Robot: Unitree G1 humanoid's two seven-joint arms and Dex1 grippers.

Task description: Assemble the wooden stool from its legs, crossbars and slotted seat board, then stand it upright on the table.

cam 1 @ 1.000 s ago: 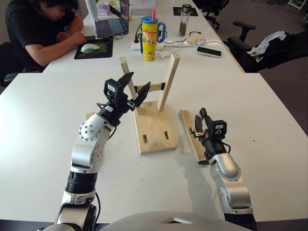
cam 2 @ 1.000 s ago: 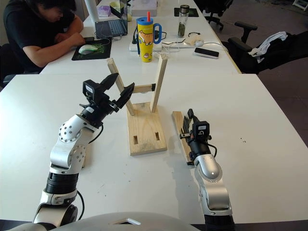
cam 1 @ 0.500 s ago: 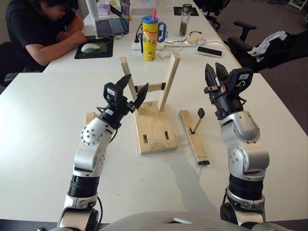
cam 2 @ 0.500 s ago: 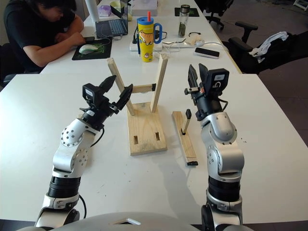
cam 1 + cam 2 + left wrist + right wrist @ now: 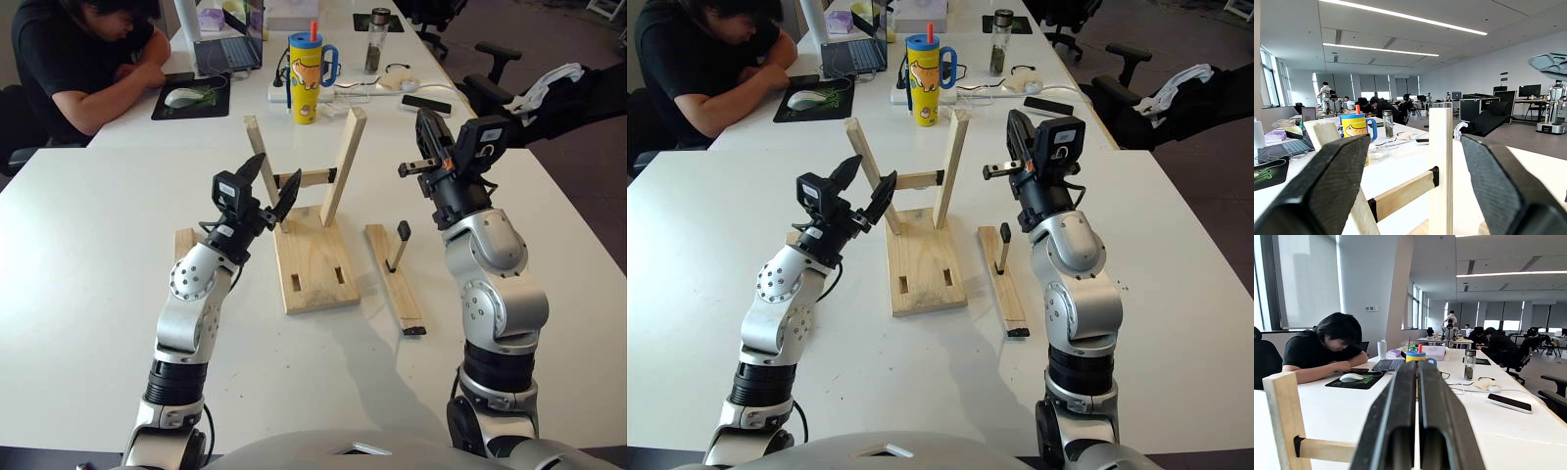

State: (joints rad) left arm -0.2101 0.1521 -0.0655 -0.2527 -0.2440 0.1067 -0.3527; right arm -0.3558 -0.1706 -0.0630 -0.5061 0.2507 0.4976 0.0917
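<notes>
1. The left gripper (image 5: 278, 166) hides part of the left leg (image 5: 257, 147), but the foot of that leg shows on the seat board (image 5: 315, 262).
2. A short piece of pale wood (image 5: 183, 239) lies on the white table (image 5: 78, 294) behind the left arm. Only its end shows, so its shape cannot be made out.
3. In the left wrist view the fingers (image 5: 1322, 186) stand wide apart. They are matte black, wedge-shaped and clamped on nothing, with the right leg (image 5: 1441, 166) and the crossbar (image 5: 1400, 193) seen between them.
4. The right gripper (image 5: 424, 122) is raised above the table's right half. Its two smooth black fingers (image 5: 1400, 416) are pressed flat together with nothing between them.
5. The seat board is a flat rectangle of light, grained wood lying in the middle of the table, its long side running toward the far edge. Two small rectangular slots (image 5: 295, 283) near its near end are open.
6. Both legs are square-cut pale wooden bars rising from the board's far end, leaning apart toward their tops. The thin crossbar (image 5: 312, 178) joins them and has a dark end against the right leg (image 5: 343, 166).
7. A loose leg (image 5: 392, 279) lies flat just right of the seat board, apart from it, with a dark cap at its near end. A short, black-tipped peg (image 5: 400, 243) stands tilted on it.
8. A yellow cup (image 5: 305, 78) stands on the next table, beyond the far edge.
</notes>
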